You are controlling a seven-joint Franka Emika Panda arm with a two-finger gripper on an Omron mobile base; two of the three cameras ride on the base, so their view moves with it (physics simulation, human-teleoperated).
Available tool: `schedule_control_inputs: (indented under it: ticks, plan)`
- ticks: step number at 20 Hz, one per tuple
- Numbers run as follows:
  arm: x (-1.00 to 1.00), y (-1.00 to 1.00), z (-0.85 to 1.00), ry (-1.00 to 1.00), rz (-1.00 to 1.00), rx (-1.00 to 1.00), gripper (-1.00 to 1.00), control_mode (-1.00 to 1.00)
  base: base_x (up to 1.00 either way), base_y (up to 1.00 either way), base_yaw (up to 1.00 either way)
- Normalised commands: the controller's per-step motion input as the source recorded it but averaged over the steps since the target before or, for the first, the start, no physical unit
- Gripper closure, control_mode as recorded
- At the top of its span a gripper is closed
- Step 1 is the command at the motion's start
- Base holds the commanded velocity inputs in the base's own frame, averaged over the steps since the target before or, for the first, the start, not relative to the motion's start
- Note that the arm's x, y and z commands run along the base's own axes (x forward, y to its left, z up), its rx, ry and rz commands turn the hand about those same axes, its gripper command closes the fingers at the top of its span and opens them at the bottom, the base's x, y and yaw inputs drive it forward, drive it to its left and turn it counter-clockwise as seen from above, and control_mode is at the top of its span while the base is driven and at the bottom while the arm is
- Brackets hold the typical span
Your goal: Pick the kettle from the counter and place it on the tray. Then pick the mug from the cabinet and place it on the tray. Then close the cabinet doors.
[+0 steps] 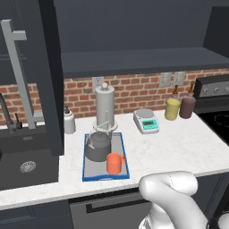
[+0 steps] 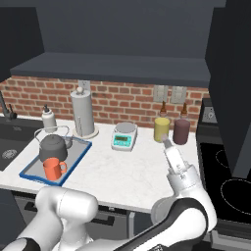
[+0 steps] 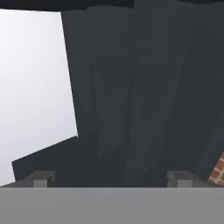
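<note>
Two base cameras look down over the counter (image 1: 179, 147) from left and right, sharing the tray (image 1: 123, 154). The hand camera faces a dark cabinet (image 3: 131, 87) panel closely.

Kettle (image 1: 98, 146) and mug (image 1: 114, 163) on tray (image 1: 125, 165), mug nearer the counter (image 1: 179, 147) front edge

A grey paper-towel roll (image 1: 105, 107) is stood upright against the brick backsplash (image 1: 134, 91). A white soap bottle (image 1: 69, 120) is seen to its left, a kitchen scale (image 1: 146, 120) to its right. A yellow jar (image 1: 172, 108) and a maroon jar (image 1: 187, 107) are placed close together, beside the black stove (image 2: 228, 181). Wall outlets (image 1: 172, 79) are mounted above.
</note>
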Motion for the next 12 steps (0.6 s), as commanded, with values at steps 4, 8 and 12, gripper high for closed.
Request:
schedule_control_inputs:
  ticks: [4, 8, 12]
  plan:
    - [0.00, -0.30, 0.04, 0.00, -0.03, 0.06, -1.00, -1.00, 0.00, 0.00, 0.00]
    - [0.00, -0.22, 0.02, 0.00, -0.02, 0.00, -1.00, -1.00, 0.00, 0.00, 0.00]
    - [0.06, -0.23, 0.08, 0.01, 0.00, 0.05, -1.00, -1.00, 0.00, 0.00, 0.00]
